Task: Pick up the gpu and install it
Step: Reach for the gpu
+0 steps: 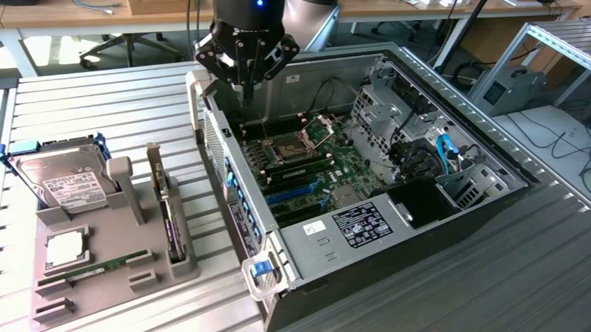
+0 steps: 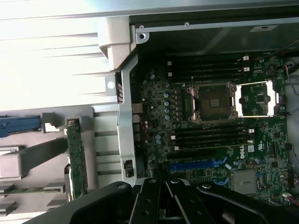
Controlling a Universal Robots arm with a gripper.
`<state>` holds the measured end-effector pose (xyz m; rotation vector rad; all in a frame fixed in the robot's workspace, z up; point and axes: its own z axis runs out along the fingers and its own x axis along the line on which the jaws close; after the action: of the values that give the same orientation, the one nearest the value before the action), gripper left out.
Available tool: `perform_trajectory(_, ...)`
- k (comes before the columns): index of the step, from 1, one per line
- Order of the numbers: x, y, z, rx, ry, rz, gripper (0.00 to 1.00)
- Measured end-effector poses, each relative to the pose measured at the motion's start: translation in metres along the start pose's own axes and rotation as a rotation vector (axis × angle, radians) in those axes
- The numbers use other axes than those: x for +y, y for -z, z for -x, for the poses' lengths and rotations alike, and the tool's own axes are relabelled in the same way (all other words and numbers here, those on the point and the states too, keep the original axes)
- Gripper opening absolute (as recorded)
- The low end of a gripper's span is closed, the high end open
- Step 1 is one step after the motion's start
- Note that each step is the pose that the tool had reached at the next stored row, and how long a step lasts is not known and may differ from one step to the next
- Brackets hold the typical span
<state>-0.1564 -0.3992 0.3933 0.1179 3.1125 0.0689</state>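
The gpu (image 1: 165, 207) stands on its edge in a slot of the grey holder tray (image 1: 111, 290), at the exterior view's left, its metal bracket at the far end. In the wrist view the gpu (image 2: 76, 161) appears as a thin green-edged card beside the case wall. My gripper (image 1: 248, 93) hangs above the far left corner of the open computer case (image 1: 406, 228), well apart from the gpu. Its fingers are shut with nothing between them. The gripper (image 2: 161, 189) also appears as dark, closed fingers over the motherboard (image 2: 219, 140).
A hard drive (image 1: 65, 183), a memory stick (image 1: 93, 266) and a processor (image 1: 65, 249) share the tray. Inside the case are an open processor socket (image 2: 212, 102), blue card slots (image 2: 196, 164) and blue cables (image 1: 448, 155). The slatted metal table (image 1: 517, 277) lies around it.
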Motion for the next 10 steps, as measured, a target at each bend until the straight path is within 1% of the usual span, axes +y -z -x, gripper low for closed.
perform_trajectory(10, -0.0002, 0.0, -0.0023, 0.0, 0.0, 0.0003, 0.11)
